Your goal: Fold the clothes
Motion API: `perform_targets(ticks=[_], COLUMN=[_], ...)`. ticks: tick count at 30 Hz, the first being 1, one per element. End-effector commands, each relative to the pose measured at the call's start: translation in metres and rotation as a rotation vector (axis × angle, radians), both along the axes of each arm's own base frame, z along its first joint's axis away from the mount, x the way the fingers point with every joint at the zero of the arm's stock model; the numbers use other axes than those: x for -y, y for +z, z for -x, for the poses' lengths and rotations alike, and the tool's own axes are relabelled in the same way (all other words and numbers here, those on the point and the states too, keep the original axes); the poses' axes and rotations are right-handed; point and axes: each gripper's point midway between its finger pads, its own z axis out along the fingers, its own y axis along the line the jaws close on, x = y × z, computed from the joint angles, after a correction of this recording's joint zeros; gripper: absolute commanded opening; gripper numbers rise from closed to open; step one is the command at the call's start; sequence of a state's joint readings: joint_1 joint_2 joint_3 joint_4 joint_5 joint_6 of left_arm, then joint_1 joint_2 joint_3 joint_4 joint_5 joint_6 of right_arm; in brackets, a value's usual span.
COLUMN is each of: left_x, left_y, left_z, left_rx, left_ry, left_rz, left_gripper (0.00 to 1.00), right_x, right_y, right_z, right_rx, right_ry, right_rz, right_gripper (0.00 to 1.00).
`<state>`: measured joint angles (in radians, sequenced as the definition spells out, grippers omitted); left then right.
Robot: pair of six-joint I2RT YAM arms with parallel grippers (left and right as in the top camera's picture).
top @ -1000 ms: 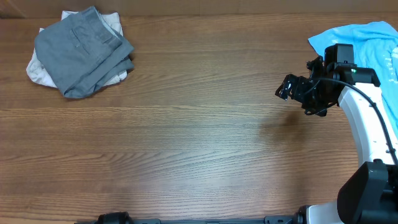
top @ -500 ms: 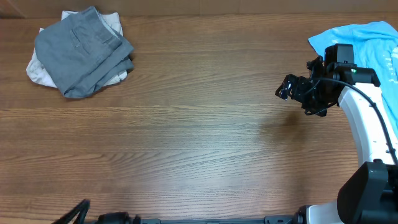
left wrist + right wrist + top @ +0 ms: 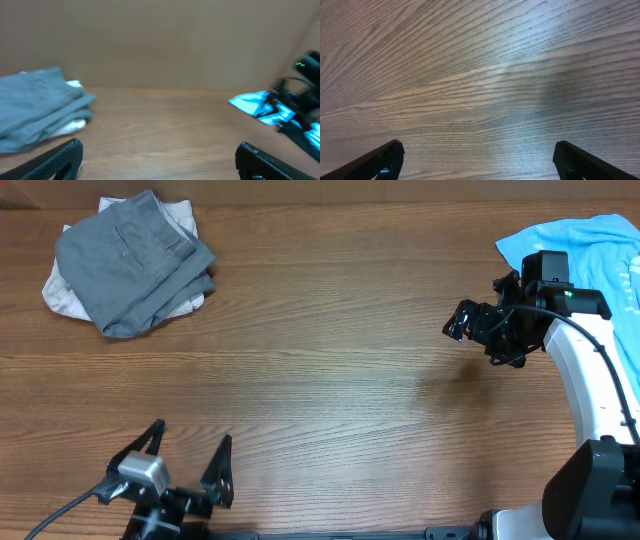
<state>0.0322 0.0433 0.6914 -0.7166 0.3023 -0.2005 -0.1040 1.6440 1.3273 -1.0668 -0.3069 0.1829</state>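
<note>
Wide stretch of brown wood-grain counter [image 3: 320,380] here, the grain running side to side and a dull sheen across the middle. The grey shorts [image 3: 130,265] sit in a folded heap at its far left corner, with the waistband and pocket seams facing up. A pale beige garment [image 3: 58,295] lies under the grey shorts, touching them, its edges poking out on the left and again on the right of the heap. Right across the counter from the grey shorts, at the far right edge, there's the light-blue T-shirt [image 3: 590,240], rumpled and running out of the overhead view.

The right pincer [image 3: 458,322] hangs over bare wood just beside the T-shirt, on the side nearer the grey shorts but well apart from them. The right wrist view shows its two fingers [image 3: 382,160] spread wide, nothing but grain between them and a soft shadow on the wood. Its white arm [image 3: 590,380] rises from the near right corner.

The left pincer [image 3: 192,438] is high above the near edge, well in front of the grey shorts and a little to their right, black fingers splayed apart and gripping nothing. The left wrist view is blurry. It has the grey shorts at left, the blue shirt at right, and behind the counter a plain tan wall [image 3: 160,40]
</note>
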Motion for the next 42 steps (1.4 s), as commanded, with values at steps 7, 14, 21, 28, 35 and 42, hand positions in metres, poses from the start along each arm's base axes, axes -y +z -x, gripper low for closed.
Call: perform_targets(ticks=[7,14,21,28,35,42], left_x=[-0.034,-0.042,-0.048,-0.051,-0.061,-0.067], left_y=[-0.040,-0.079,-0.118,-0.137,-0.144,-0.146], left_z=[-0.044,-0.068,-0.082,-0.091,-0.091,-0.091], left_rx=[0.032,0.017,-0.012,0.017,0.006,0.004], left_ry=[0.207,0.259,0.295,0.315,0.371,0.382], left_rz=[0.019,0.014,0.006,0.010,0.001,-0.040], left_gripper=[1.00,1.00,1.00,1.00,1.00,1.00], right_x=[0.002,0.002,0.002,0.002,0.002,0.002], right_y=[0.002,0.002,0.002,0.002,0.002,0.002], right_z=[-0.002,-0.002,-0.002,-0.002,-0.002,-0.002], right_rx=[0.011,0.011,0.011,0.011,0.011,0.011], right_ry=[-0.003,-0.003,-0.003,-0.003,-0.003,-0.003], right_rz=[0.004,0.004,0.004,0.004,0.004,0.004], right_gripper=[1.00,1.00,1.00,1.00,1.00,1.00])
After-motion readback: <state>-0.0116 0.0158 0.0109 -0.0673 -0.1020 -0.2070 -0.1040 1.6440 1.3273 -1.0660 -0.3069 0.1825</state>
